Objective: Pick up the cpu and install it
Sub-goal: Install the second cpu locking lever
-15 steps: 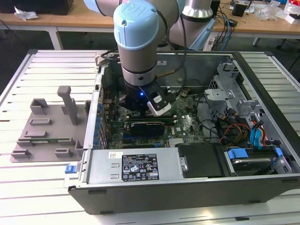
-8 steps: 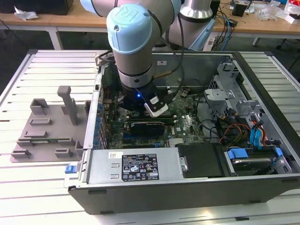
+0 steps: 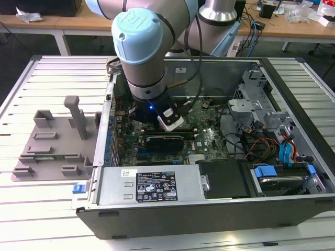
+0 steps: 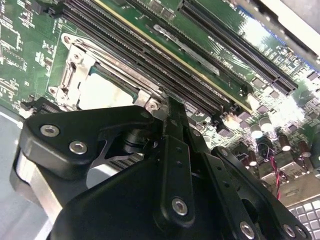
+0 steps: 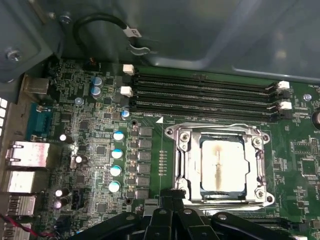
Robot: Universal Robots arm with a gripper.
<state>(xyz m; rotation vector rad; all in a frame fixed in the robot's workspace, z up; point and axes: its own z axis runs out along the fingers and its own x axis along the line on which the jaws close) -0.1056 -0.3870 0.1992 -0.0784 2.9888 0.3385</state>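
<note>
In the second wrist view, the black gripper [image 4: 170, 112] is the closest thing. Its thin black fingers [image 4: 176, 150] are pressed flat together with no gap, and nothing is between them. The fingertips sit just beside the edge of the metal socket frame [image 4: 75, 75] on the green board [image 4: 20, 30].

The cpu [image 5: 222, 162] is a flat, shiny square. It lies inside the socket frame, with the silver frame all around it. In the first wrist view its top looks bright, with a faint brown streak down the middle. In the second wrist view the same cpu [image 4: 102, 92] shows as a pale patch just past the fingertips. The gripper is not holding it.

Past the socket frame are long black memory slots [image 5: 200, 95], side by side in a row. They have little white clips at their ends. Beside the socket, small round blue-topped parts [image 5: 117, 152] stand in a line on the board. A black cable loop [image 5: 95, 27] hangs by the grey case wall.

In the exterior view, the robot arm [image 3: 141, 52] reaches down into the open computer case [image 3: 209, 198], which lies on a white slatted table [image 3: 31, 209]. A grey plastic tray [image 3: 52, 141] with upright blocks sits on the table, on the exterior view's left of the case. Blue and orange cables [image 3: 285, 149] are in the case, toward the exterior view's right.
</note>
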